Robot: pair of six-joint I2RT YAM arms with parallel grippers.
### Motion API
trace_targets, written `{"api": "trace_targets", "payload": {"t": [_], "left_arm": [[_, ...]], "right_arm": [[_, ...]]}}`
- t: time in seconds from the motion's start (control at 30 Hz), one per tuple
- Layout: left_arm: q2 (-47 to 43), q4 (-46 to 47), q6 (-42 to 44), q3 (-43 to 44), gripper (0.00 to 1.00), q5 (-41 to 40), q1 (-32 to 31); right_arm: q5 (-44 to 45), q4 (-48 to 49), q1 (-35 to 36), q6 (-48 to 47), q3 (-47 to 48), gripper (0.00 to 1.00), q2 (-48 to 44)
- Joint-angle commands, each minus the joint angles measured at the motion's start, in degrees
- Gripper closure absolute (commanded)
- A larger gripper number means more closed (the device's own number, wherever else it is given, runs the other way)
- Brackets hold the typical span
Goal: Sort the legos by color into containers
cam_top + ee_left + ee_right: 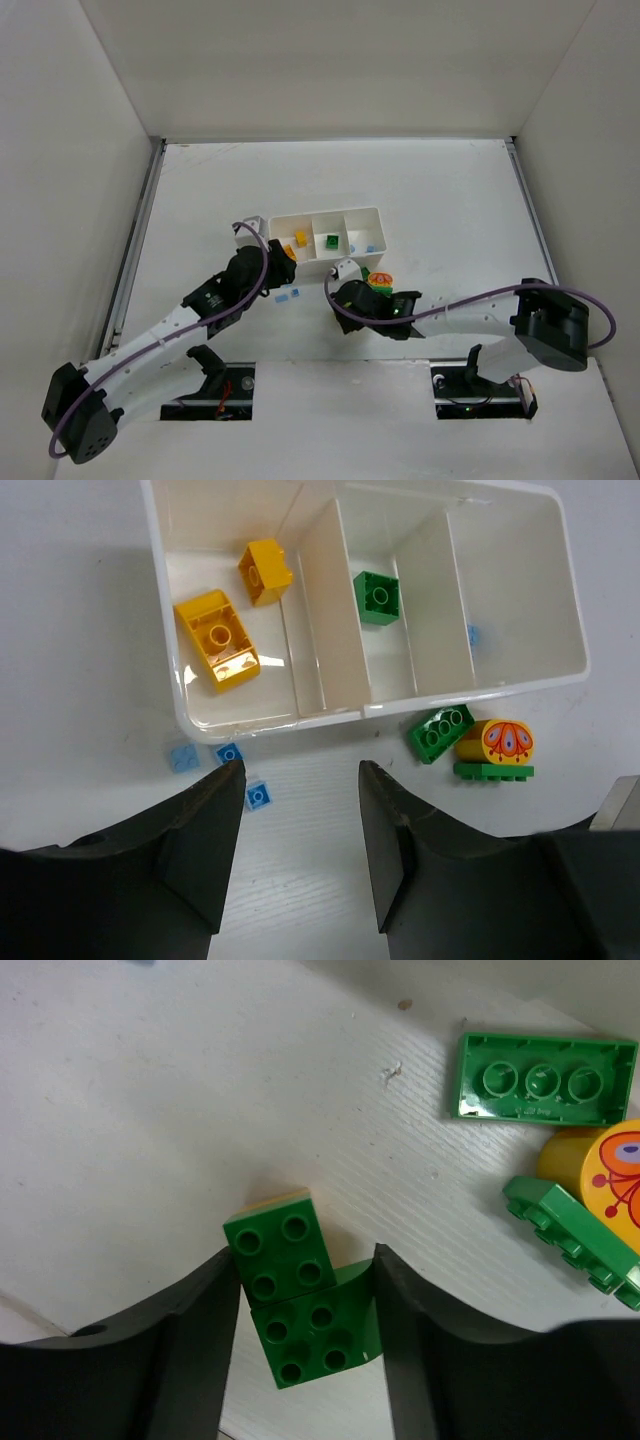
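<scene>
Three compartments (pixel 520 580) hold two yellow legos (pixel 217 640), one green lego (pixel 377 597), two blue legos; three blue legos (pixel 258 796) outside.

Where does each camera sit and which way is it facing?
Top external: overhead from behind, looking down on table and tray; left arm and right arm show.
Left wrist: faces down at the tray; left gripper fingers show.
Right wrist: faces down at green bricks between right gripper fingers.
Shared: both wrist views catch the yellow drum piece.

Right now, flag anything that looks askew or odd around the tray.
A green brick lies upside down just outside the tray, its hollow underside up. Beside it a yellow printed piece appears tipped on its side.
</scene>
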Motion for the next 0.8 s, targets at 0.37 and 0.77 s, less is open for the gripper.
{"api": "trace_targets", "payload": {"t": [0.37, 0.77], "left_arm": [[-3.9, 3.7, -6.5, -5.3, 0.53, 1.8, -3.7], [-0.7, 7.1, -9.2, -7.1, 0.53, 1.4, -8.4]], "right_arm": [[-4.8, 3.1, -5.0, 2.0, -0.5, 0.48, -10.0], [-3.3, 0.1, -4.8, 3.4, -2.3, 0.34, -10.9]]}}
